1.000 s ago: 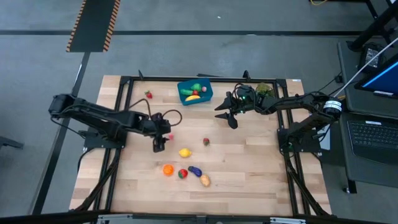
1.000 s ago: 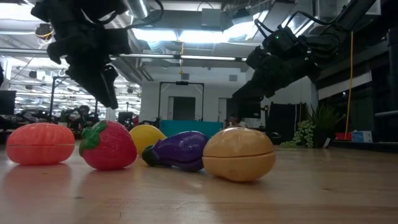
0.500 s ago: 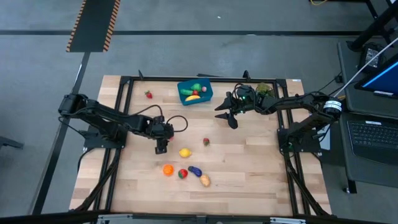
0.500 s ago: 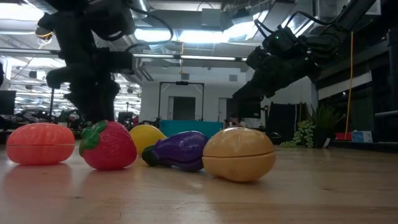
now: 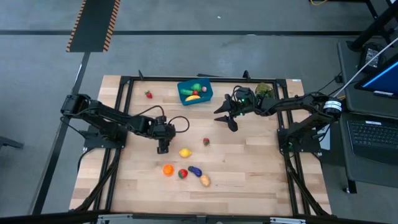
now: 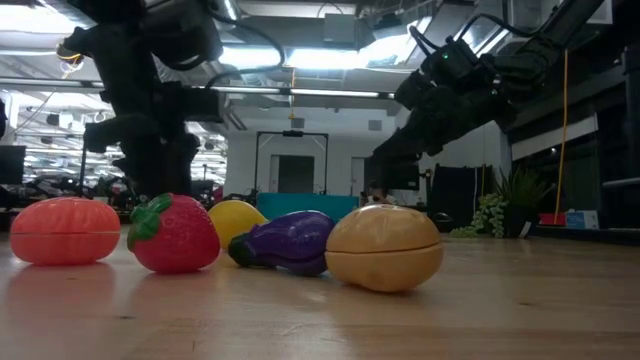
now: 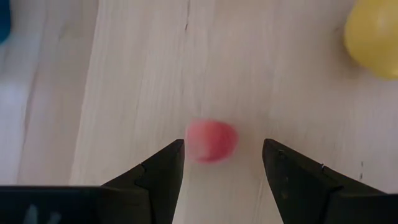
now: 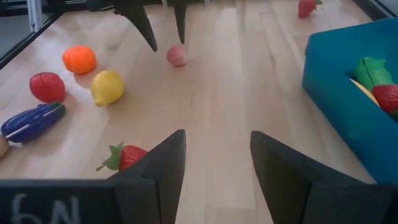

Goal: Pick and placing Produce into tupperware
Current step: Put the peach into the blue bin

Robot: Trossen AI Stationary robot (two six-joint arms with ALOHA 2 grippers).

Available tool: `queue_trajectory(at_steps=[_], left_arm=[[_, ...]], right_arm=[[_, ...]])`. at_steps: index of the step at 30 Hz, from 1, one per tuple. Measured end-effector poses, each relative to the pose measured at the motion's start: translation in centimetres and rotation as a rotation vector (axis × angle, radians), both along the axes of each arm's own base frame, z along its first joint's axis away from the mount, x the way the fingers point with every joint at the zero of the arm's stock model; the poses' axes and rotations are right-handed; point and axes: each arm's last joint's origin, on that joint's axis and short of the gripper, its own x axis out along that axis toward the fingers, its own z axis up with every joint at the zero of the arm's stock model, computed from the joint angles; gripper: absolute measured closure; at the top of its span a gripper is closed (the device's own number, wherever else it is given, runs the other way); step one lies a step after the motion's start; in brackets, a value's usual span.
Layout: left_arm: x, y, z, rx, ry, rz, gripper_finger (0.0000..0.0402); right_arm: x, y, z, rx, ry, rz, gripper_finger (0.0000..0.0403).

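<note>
**A:** Where is the left hand (image 5: 162,148) right now?

**B:** Low over the table (image 5: 249,168), pointing down. Its fingers (image 7: 163,171) stand partly apart with nothing between them. A small pink-red piece (image 7: 211,140) lies on the wood just ahead of the fingertips, in line with the gap, not touched.

**A:** And the other produce around that hand?

**B:** The lemon (image 5: 185,152) lies just beside it, toward the table's middle. Past the lemon, nearer the front edge, the orange (image 5: 168,169), a red strawberry (image 5: 182,173), the purple eggplant (image 5: 195,170) and the tan potato (image 5: 204,180) lie close together.

**A:** The right hand (image 5: 231,117)?

**B:** Raised above the table, just beside the blue tupperware (image 5: 194,91), its fingers (image 8: 158,168) also partly apart and empty. A second strawberry (image 8: 127,156) lies on the table close below and ahead of it.

**A:** What does the tupperware hold?

**B:** A green piece, a yellow one and a red one. Another strawberry (image 5: 148,94) sits alone to the left of the box, far from both hands.
</note>
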Motion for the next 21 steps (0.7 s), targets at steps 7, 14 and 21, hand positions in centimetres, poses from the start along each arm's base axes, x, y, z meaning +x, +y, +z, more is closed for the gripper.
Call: queue_trajectory(at_steps=[7, 14, 21], left_arm=[[0.2, 0.5, 0.1, 0.007, -0.014, 0.002, 0.0192], [0.4, 1.1, -0.6, 0.016, 0.023, 0.003, 0.0192], [0.7, 1.1, -2.2, 0.024, 0.091, -0.020, 0.0192]], right_arm=[[0.1, 0.4, 0.0, -0.010, -0.003, 0.017, 0.0220], [0.1, 0.4, 0.0, -0.010, -0.003, 0.017, 0.0220], [0.1, 0.3, 0.0, -0.010, -0.003, 0.016, 0.0220]])
